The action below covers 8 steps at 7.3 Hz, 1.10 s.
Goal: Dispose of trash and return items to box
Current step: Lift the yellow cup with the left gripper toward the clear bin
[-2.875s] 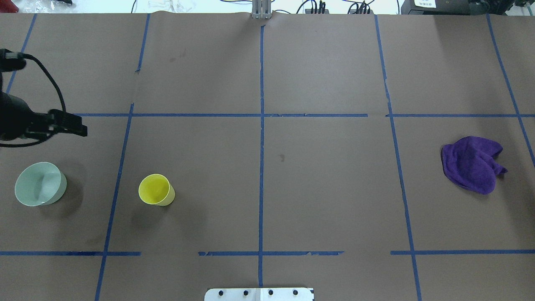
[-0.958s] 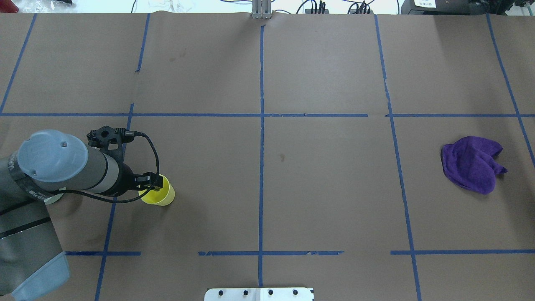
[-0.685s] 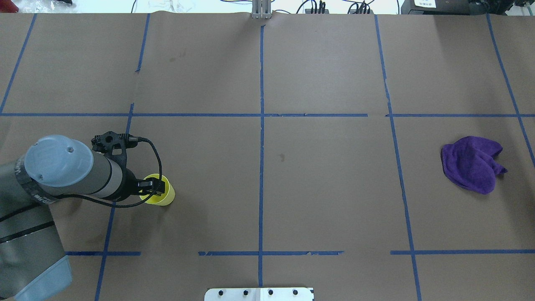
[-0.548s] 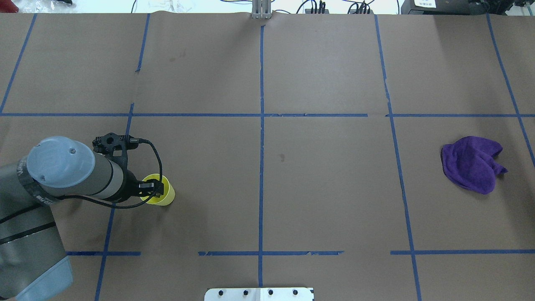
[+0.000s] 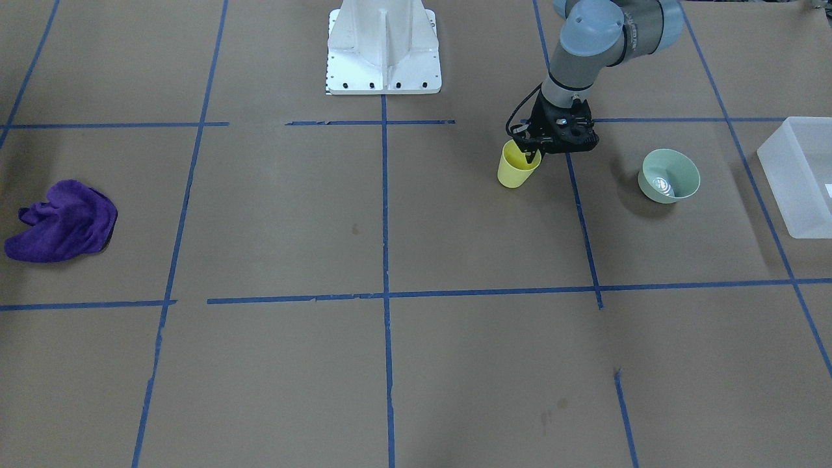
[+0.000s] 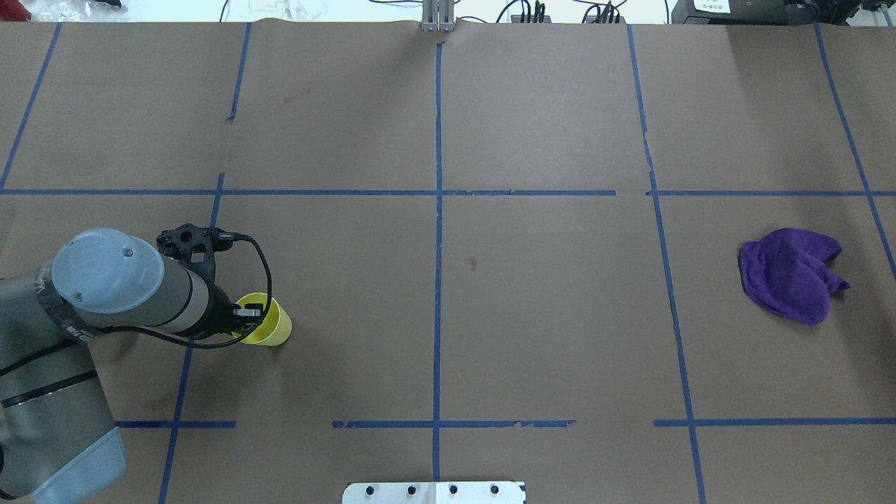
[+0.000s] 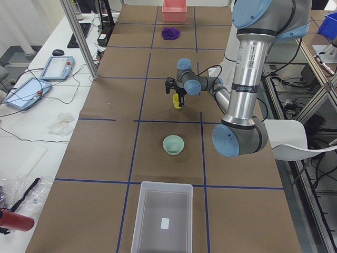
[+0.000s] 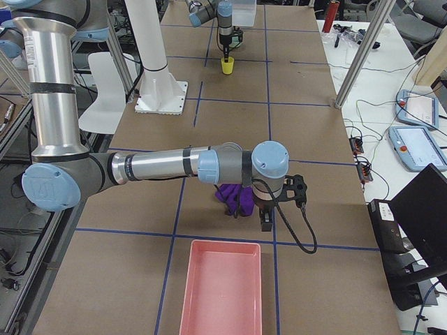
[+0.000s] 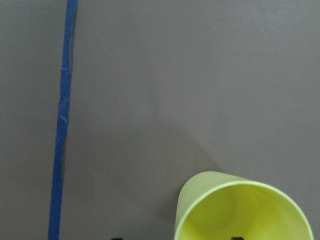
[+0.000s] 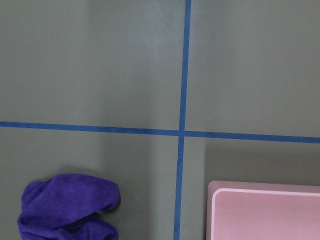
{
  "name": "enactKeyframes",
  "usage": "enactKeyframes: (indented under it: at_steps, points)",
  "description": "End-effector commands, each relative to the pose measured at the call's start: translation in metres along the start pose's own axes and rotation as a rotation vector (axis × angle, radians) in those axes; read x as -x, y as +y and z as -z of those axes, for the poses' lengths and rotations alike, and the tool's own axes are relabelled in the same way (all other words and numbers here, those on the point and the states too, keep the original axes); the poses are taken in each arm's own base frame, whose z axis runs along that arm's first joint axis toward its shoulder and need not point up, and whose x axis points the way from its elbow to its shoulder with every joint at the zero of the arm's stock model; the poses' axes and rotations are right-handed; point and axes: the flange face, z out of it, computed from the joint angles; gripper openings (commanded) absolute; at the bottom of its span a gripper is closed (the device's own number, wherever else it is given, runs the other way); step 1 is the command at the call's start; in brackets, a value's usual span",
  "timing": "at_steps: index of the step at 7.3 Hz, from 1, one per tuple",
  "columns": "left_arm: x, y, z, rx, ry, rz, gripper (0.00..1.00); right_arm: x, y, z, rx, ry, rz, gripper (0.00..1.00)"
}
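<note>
Sitting nearest, the box (image 7: 138, 224); then the green bowl (image 7: 174, 152); then the yellow cup (image 7: 177, 101) upright on the surface (image 7: 105, 153), left gripper (image 5: 532, 155) straddling its rim, jaws seemingly apart; farthest, right gripper (image 8: 265, 222) beside purple cloth (image 8: 228, 195), jaws impossible to tell.

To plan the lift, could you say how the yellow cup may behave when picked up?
The yellow cup looks empty and thin-walled, so probably light. Its narrow base suggests a sideways nudge could tip it.
</note>
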Motion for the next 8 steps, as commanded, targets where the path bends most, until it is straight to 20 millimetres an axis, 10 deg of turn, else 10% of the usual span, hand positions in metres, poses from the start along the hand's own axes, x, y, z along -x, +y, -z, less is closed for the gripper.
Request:
enactKeyframes:
  at_steps: [1,4,8]
  points:
    - [0.003,-0.013,0.028,0.003,0.047,0.019,0.0,0.001,0.001,0.001,-0.001,-0.002,-0.003,1.0]
    - [0.061,-0.087,0.114,-0.128,0.079,0.044,0.0,0.005,0.003,-0.002,0.002,-0.036,-0.011,1.0]
    - [0.21,-0.161,0.211,-0.245,-0.157,-0.259,0.0,0.104,0.015,-0.04,0.075,0.007,-0.061,1.0]
